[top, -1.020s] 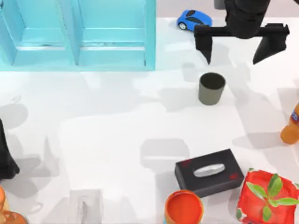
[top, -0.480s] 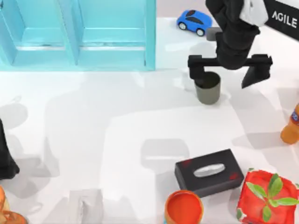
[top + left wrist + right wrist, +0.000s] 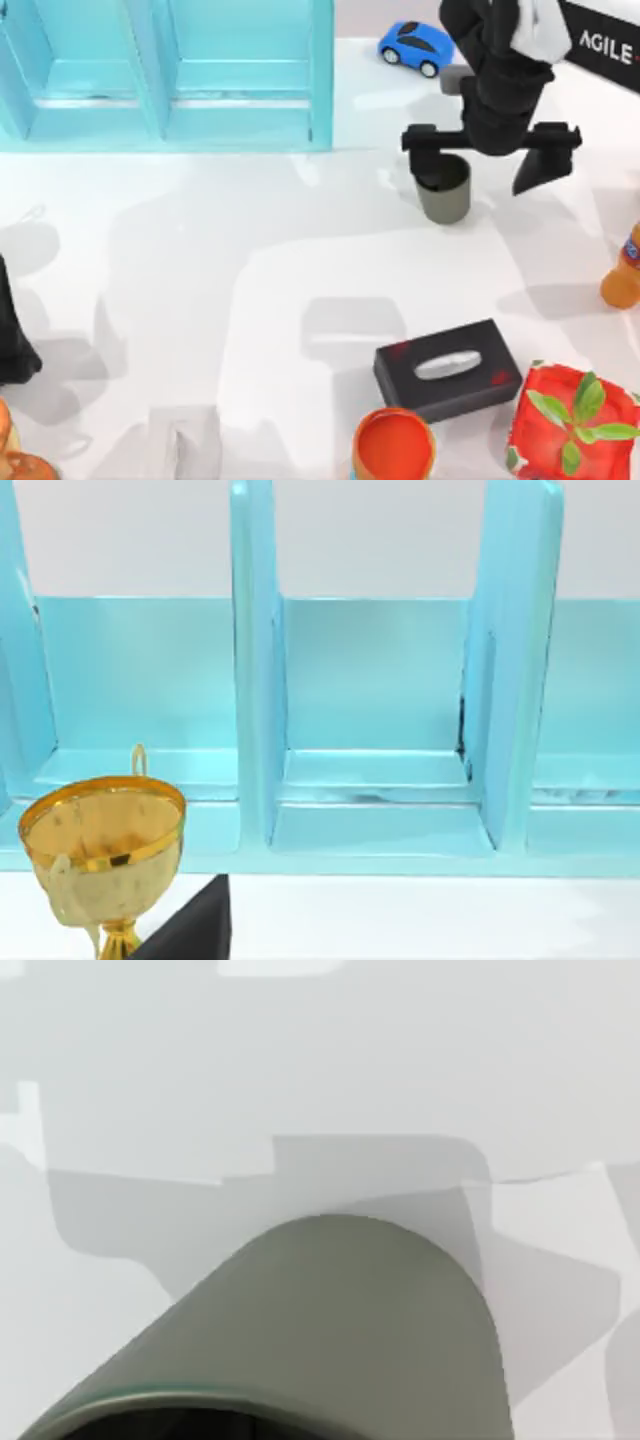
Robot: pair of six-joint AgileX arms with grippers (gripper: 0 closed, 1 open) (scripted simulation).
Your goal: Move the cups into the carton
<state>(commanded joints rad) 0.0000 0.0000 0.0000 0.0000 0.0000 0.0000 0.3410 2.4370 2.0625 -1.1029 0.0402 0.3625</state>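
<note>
A dark olive-grey cup (image 3: 443, 196) stands upright on the white table, right of the light blue carton (image 3: 165, 75) at the back left. My right gripper (image 3: 478, 160) hangs open and wide just behind the cup, with one finger (image 3: 421, 152) over the cup's back rim and the other well off to its right. The cup's side (image 3: 340, 1340) is close up in the right wrist view. My left arm (image 3: 12, 335) is parked at the table's left edge. Its wrist view faces the carton's open compartments (image 3: 375, 710).
A blue toy car (image 3: 415, 45) sits behind the right gripper. A black tissue box (image 3: 448, 368), an orange round pot (image 3: 393, 445) and a red planter (image 3: 570, 415) stand at the front right, with an orange bottle (image 3: 622, 270) at the right edge. A gold trophy (image 3: 100, 840) stands near the left arm.
The right gripper has come forward and down from the back of the table. Its one finger now overlaps the olive-grey cup's rim. The cup has moved slightly to the left.
</note>
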